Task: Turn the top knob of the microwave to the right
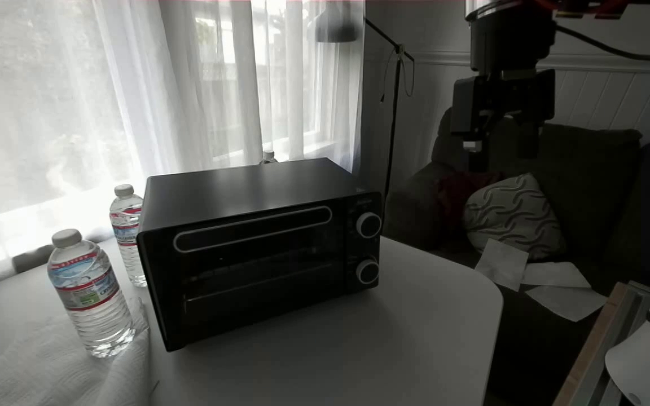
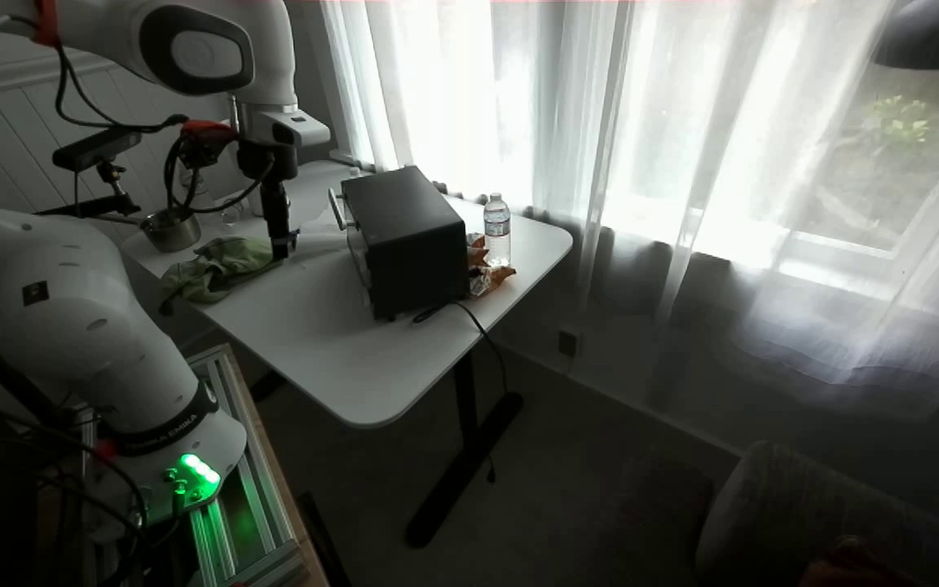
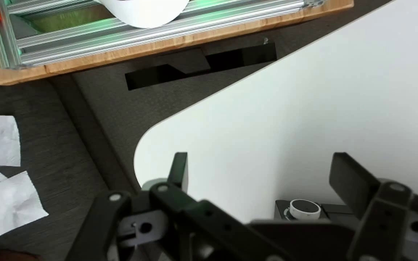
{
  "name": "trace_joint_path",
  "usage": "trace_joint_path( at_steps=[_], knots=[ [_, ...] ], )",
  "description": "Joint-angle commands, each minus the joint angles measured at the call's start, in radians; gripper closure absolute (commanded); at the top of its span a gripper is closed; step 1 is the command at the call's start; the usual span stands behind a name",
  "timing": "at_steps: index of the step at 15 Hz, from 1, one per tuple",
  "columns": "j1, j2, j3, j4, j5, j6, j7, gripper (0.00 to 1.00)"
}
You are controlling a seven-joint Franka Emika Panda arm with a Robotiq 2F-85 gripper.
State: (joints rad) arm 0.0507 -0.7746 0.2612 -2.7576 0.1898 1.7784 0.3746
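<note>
The microwave is a black box with a glass door, standing on a white table. It also shows side-on in an exterior view. Its top knob has a pale ring and sits above a similar lower knob on the right of the front. My gripper is open with nothing between its fingers. It points down, in the air in front of the microwave and apart from it, as an exterior view also shows. In the wrist view one knob shows low between the fingers; I cannot tell which.
Water bottles stand beside the microwave. A green cloth and a metal pot are at the table's far end. A snack bag and a black cable lie by the microwave.
</note>
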Motion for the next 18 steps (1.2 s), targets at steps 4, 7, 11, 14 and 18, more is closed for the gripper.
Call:
trace_joint_path(
  at_steps=[4,7,11,14,18],
  knots=[
    [0.020,0.135,0.016,0.000,0.066,0.234,0.072,0.00],
    [0.023,0.213,0.025,0.000,0.066,0.324,0.115,0.00],
    [0.042,0.314,0.017,0.000,0.078,0.443,0.139,0.00],
    [0.041,0.383,0.020,0.000,0.054,0.536,0.159,0.00],
    [0.046,0.457,0.005,-0.001,0.059,0.632,0.151,0.00]
  ],
)
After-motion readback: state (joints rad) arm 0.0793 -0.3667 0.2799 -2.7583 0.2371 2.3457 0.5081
